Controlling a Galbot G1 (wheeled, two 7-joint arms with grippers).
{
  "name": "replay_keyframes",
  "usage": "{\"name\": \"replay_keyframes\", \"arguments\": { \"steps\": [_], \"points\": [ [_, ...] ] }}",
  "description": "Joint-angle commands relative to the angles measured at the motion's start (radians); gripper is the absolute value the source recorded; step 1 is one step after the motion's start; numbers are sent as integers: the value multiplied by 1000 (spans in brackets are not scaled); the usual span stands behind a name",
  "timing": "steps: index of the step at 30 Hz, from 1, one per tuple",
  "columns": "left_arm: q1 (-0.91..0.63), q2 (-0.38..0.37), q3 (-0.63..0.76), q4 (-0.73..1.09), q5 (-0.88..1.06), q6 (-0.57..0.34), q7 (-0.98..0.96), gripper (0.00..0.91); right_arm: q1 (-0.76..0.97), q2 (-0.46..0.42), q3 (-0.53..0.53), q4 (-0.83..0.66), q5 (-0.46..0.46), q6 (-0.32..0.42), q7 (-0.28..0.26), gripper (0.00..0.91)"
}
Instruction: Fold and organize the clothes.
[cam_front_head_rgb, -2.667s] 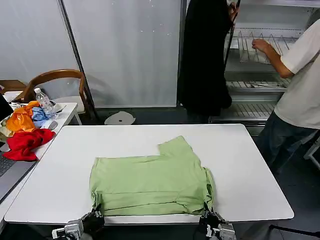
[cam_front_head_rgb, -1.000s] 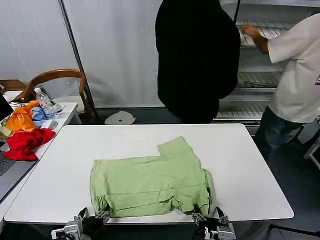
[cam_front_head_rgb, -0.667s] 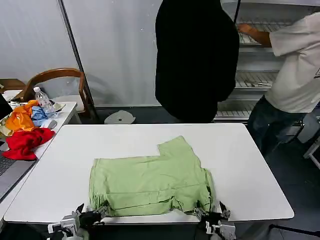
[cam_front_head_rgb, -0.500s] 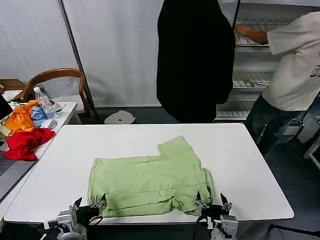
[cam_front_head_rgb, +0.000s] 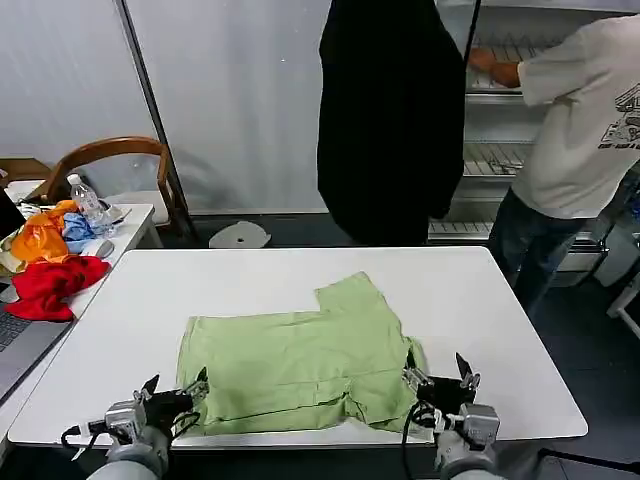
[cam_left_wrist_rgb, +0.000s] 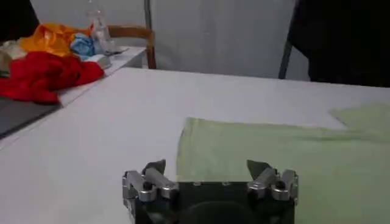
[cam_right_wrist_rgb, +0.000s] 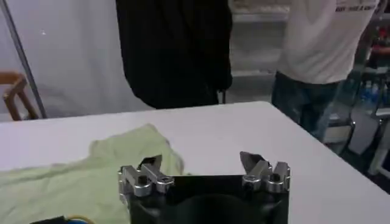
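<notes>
Left gripper (cam_front_head_rgb: 176, 386) at the table's (cam_front_head_rgb: 500, 330) near edge, left of centre, fingers spread wide, holding nothing; its inner fingertip is raised well above the T-shirt's (cam_front_head_rgb: 300, 365) near-left corner, not touching it. In the left wrist view the left gripper (cam_left_wrist_rgb: 210, 173) is released, both fingers apart above the T-shirt (cam_left_wrist_rgb: 274, 158) hem, table (cam_left_wrist_rgb: 109, 134) bare beside it.

The T-shirt is a folded light green block, flat on the table, middle of the near half, one sleeve flap sticking out toward the far edge. Near hem rumpled with a fold ridge across it. Print not visible.

Right gripper (cam_front_head_rgb: 441, 381) at the near edge, right of centre, also spread wide and empty, just beside the T-shirt's near-right corner, inner finger well above the cloth. In the right wrist view the right gripper (cam_right_wrist_rgb: 204, 167) has its fingers wide apart, with the T-shirt (cam_right_wrist_rgb: 79, 176) under one finger and bare table (cam_right_wrist_rgb: 244, 134) under the other.

Versus 2.7 s ago: both grippers were then low at the near edge, tight against the hem corners; now both are raised, opened and off the cloth. The near hem has bunched and pulled in a little since. Versus 0.5 s ago both grippers are slightly higher and further over the table.

A red, orange and blue clothes pile (cam_front_head_rgb: 48, 262) lies on the side table at far left, well apart.
</notes>
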Motion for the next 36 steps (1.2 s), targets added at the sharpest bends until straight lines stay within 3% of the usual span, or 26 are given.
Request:
{"name": "replay_keyframes", "arguments": {
  "steps": [1, 8, 19, 36],
  "points": [
    [-147, 5, 27, 101, -86, 54, 9, 907, 195, -55, 36, -220, 115, -5, -67, 907],
    [-256, -6, 52, 203, -83, 56, 31, 907, 317, -85, 1, -385, 132, -7, -137, 907],
    [-302, -23, 69, 269, -81, 56, 50, 907, 460, -79, -64, -538, 136, -7, -217, 907],
    [-350, -46, 77, 304, -75, 56, 63, 907, 649, -81, -198, -729, 198, -6, -290, 907]
  ]
}}
